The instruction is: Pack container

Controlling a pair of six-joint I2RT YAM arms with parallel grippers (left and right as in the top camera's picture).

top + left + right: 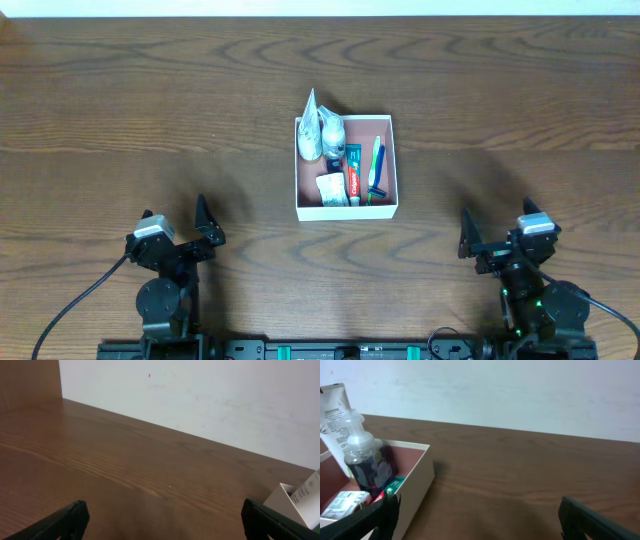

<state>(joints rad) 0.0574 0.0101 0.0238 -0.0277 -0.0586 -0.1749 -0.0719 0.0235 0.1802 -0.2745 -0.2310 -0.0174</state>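
Two wide-open, empty pincers, left pincer (167, 521) and right pincer (481, 518) held high, container (345, 212) between them

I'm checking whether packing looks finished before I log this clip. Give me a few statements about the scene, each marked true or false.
1. The container stands upright with toiletries inside. True.
2. The left claw grips a tube. False: it is open and empty, apart from the container.
3. A white tube sticks up above the container's rim. True.
4. The green toothbrush lies outside the container. False: it lies inside, toward the right side.
5. The right claw is open. True.
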